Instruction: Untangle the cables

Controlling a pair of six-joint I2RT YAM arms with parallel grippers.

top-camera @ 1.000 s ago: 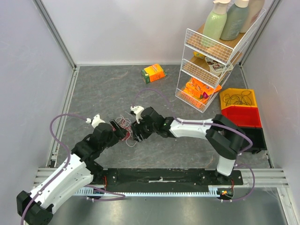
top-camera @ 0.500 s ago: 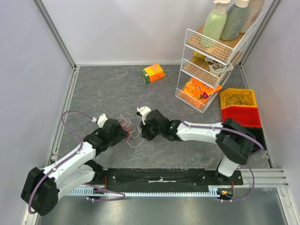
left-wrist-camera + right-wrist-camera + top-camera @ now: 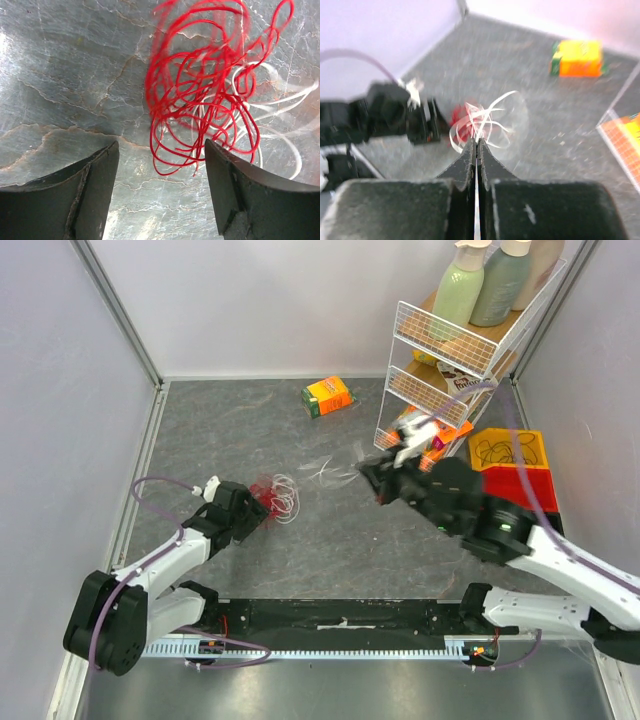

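Red cable [image 3: 200, 95] lies in a loose tangle on the grey marbled table [image 3: 250, 430], left of centre. It sits just ahead of the left gripper [image 3: 161, 149], whose 2 dark fingers [image 3: 85, 195] are spread wide and low over the surface with loops of the red cable between their tips. Loops of white cable [image 3: 280, 125] lie against and partly under the red strands on their right side.

From above, the right gripper [image 3: 372, 480] is held up over the middle of the table, well apart from the left one. Its wrist view shows the 2 fingers pressed together, pinching a thin white strand [image 3: 476, 200]. More white loops [image 3: 482, 122], blurred, hang in front of the fingertips, toward the red tangle. I cannot tell whether this is the same white cable that lies beside the red one.

An orange box [image 3: 328, 395] lies near the back wall. A white wire rack [image 3: 440, 370] stands at back right, with a yellow bin [image 3: 510, 435] and a red bin [image 3: 515, 490] beside it.
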